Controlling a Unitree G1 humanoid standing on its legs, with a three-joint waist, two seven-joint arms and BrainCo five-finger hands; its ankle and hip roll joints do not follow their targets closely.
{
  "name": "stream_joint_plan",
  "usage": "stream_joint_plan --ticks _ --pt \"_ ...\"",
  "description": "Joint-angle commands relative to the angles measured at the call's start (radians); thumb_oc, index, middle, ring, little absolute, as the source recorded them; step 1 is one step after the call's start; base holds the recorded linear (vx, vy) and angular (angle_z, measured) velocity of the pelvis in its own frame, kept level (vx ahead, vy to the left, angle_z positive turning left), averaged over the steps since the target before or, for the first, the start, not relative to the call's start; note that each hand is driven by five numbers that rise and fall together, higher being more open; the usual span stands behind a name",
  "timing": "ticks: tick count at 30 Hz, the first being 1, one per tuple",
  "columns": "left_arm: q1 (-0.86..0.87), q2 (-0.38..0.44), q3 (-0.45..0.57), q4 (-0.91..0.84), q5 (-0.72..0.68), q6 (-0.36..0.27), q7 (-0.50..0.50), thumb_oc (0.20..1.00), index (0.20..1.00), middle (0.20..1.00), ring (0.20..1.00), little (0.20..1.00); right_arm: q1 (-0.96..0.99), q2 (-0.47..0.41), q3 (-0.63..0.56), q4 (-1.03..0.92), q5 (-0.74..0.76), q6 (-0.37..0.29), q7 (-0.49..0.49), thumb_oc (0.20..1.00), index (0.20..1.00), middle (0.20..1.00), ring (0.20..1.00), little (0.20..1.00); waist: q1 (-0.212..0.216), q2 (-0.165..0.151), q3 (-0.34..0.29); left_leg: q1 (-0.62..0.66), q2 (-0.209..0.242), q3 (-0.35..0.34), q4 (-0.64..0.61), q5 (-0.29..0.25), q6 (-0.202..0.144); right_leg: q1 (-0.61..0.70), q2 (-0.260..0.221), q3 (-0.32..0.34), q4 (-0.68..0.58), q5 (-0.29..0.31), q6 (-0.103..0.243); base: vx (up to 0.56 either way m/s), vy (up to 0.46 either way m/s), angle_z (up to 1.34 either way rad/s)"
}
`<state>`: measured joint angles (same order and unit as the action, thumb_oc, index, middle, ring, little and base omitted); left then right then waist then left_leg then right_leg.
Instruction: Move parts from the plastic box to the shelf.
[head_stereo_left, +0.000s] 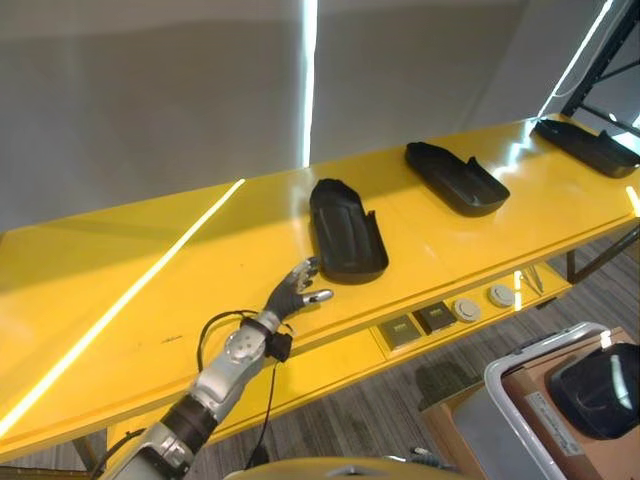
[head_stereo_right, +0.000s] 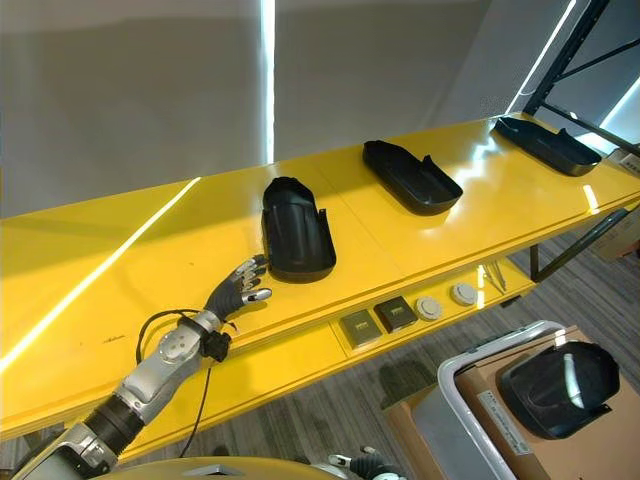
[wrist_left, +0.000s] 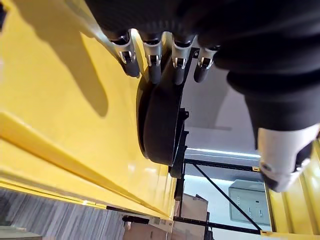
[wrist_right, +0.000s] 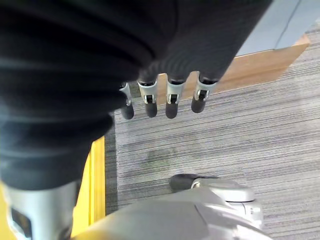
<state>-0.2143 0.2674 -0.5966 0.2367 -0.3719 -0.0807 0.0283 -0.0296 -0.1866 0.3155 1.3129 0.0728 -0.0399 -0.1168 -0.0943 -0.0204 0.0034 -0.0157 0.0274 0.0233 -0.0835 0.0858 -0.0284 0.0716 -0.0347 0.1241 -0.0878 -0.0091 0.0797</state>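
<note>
Three black moulded parts lie in a row on the yellow shelf (head_stereo_left: 120, 290): the nearest part (head_stereo_left: 346, 230), a middle one (head_stereo_left: 456, 178) and a far one (head_stereo_left: 586, 146). My left hand (head_stereo_left: 293, 288) hovers open just over the shelf with its straight fingers (wrist_left: 154, 65) right at the nearest part's (wrist_left: 160, 120) front end; whether they touch it I cannot tell. It holds nothing. The plastic box (head_stereo_left: 520, 385) stands low at the right with another black part (head_stereo_left: 600, 390) inside. My right hand (wrist_right: 171, 102) hangs open over the carpet, fingers relaxed and holding nothing.
A lower yellow ledge under the shelf's front edge carries two dark square pieces (head_stereo_left: 401, 330) and two pale round discs (head_stereo_left: 467, 309). A grey wall runs behind the shelf. A dark rack frame (head_stereo_left: 600, 60) stands at the far right. Grey carpet (wrist_right: 225, 145) covers the floor.
</note>
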Motion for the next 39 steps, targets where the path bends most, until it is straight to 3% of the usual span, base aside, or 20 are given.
stream_joint_plan --ticks 1,8,9,12,16,24,28,30,32,34,36,38,39 --pt "-0.121 -0.019 0.018 -0.006 -0.019 -0.036 -0.013 1.0 1.0 1.0 1.0 1.0 -0.001 0.048 0.06 0.038 0.017 0.001 -0.009 1.0 1.0 1.0 1.0 1.0 0.005 -0.038 0.008 0.019 0.043 -0.042 -0.004 -0.082 -0.027 -0.043 -0.07 -0.044 0.001 0.023 0.06 0.0 0.0 0.0" --pt "-0.116 0.005 0.048 -0.056 0.003 -0.044 0.003 1.0 1.0 1.0 1.0 1.0 0.0 0.052 0.056 0.036 0.023 -0.001 -0.011 1.0 1.0 1.0 1.0 1.0 0.009 -0.038 0.009 0.016 0.042 -0.045 -0.004 -0.081 -0.026 -0.042 -0.07 -0.046 0.001 0.023 0.059 -0.01 0.001 0.0" --pt "-0.043 0.101 0.159 -0.319 0.099 -0.095 0.033 1.0 1.0 1.0 1.0 1.0 0.005 0.057 0.033 0.028 0.03 -0.015 -0.016 1.0 1.0 1.0 1.0 1.0 0.028 -0.044 0.017 0.013 0.041 -0.05 -0.004 -0.076 -0.026 -0.046 -0.07 -0.049 0.001 0.03 0.058 -0.03 0.017 -0.01" --pt "0.04 0.155 0.228 -0.466 0.168 -0.145 0.061 1.0 1.0 1.0 1.0 1.0 0.016 0.061 0.023 0.023 0.041 -0.029 -0.019 1.0 1.0 1.0 1.0 1.0 0.035 -0.052 0.016 0.015 0.038 -0.051 -0.004 -0.086 -0.024 -0.041 -0.071 -0.05 0.001 0.022 0.061 -0.01 0.028 -0.11" --pt "0.082 0.155 0.247 -0.514 0.163 -0.159 0.076 1.0 1.0 1.0 1.0 1.0 0.02 0.06 -0.01 0.022 0.087 -0.037 -0.027 1.0 1.0 1.0 1.0 1.0 0.039 -0.059 0.019 0.018 0.033 -0.049 -0.004 -0.09 -0.017 -0.047 -0.075 -0.041 0.002 0.028 0.067 -0.02 0.034 0.24" --pt "0.068 0.178 0.189 -0.537 0.241 -0.173 0.08 1.0 1.0 1.0 1.0 1.0 0.052 0.055 -0.081 0.049 0.16 -0.034 -0.041 1.0 1.0 1.0 1.0 1.0 0.02 -0.068 0.021 0.031 0.013 -0.001 -0.004 -0.103 0.012 -0.09 -0.088 0.018 0.042 0.045 0.09 -0.05 0.068 -0.23" --pt "0.044 0.175 0.174 -0.517 0.26 -0.185 0.1 1.0 1.0 1.0 1.0 1.0 0.054 0.046 -0.096 0.028 0.175 -0.042 -0.052 1.0 1.0 1.0 1.0 1.0 -0.008 -0.07 0.061 0.048 0.003 0.076 0.003 -0.127 0.033 -0.154 -0.086 0.079 0.081 0.08 0.122 -0.09 0.082 -0.54" --pt "0.035 0.173 0.174 -0.507 0.259 -0.189 0.109 1.0 1.0 1.0 1.0 1.0 0.049 0.04 -0.102 0.015 0.174 -0.047 -0.057 1.0 1.0 1.0 1.0 1.0 0.002 -0.061 0.1 0.053 0.018 0.13 0.013 -0.139 0.036 -0.206 -0.109 -0.004 0.116 0.097 0.126 -0.19 -0.001 -1.12" --pt "0.009 0.169 0.178 -0.503 0.255 -0.194 0.119 1.0 1.0 1.0 1.0 1.0 0.044 0.037 -0.106 0.017 0.163 -0.045 -0.063 1.0 1.0 1.0 1.0 1.0 0.024 -0.046 0.123 0.046 0.041 0.184 0.024 -0.14 0.031 -0.234 -0.166 -0.195 0.151 0.09 0.1 -0.19 -0.041 -1.74" --pt "-0.019 0.163 0.172 -0.495 0.264 -0.192 0.126 1.0 1.0 1.0 1.0 1.0 0.043 0.033 -0.102 0.027 0.134 -0.036 -0.065 1.0 1.0 1.0 1.0 1.0 0.042 -0.043 0.12 0.054 0.055 0.24 0.03 -0.146 0.022 -0.231 -0.211 -0.341 0.162 0.087 0.091 -0.06 -0.081 -1.54" --pt "-0.037 0.157 0.164 -0.475 0.282 -0.187 0.125 1.0 1.0 1.0 1.0 1.0 0.048 0.036 -0.102 0.043 0.115 -0.027 -0.062 1.0 1.0 1.0 1.0 1.0 0.041 -0.052 0.107 0.076 0.065 0.287 0.031 -0.154 0.01 -0.203 -0.214 -0.374 0.124 0.1 0.1 0.07 -0.164 -1.56" --pt "-0.047 0.151 0.156 -0.468 0.291 -0.188 0.125 1.0 1.0 1.0 1.0 1.0 0.066 0.038 -0.104 0.051 0.111 -0.025 -0.061 1.0 1.0 1.0 1.0 1.0 0.028 -0.053 0.091 0.098 0.084 0.307 0.028 -0.15 -0.007 -0.187 -0.185 -0.349 0.106 0.095 0.097 0.17 -0.289 -0.64" --pt "-0.055 0.145 0.154 -0.467 0.285 -0.19 0.126 1.0 1.0 1.0 1.0 1.0 0.078 0.033 -0.1 0.051 0.109 -0.028 -0.058 1.0 1.0 1.0 1.0 1.0 0.011 -0.046 0.077 0.104 0.117 0.304 0.049 -0.15 -0.025 -0.173 -0.156 -0.345 0.09 0.084 0.087 0.15 -0.275 -0.3"
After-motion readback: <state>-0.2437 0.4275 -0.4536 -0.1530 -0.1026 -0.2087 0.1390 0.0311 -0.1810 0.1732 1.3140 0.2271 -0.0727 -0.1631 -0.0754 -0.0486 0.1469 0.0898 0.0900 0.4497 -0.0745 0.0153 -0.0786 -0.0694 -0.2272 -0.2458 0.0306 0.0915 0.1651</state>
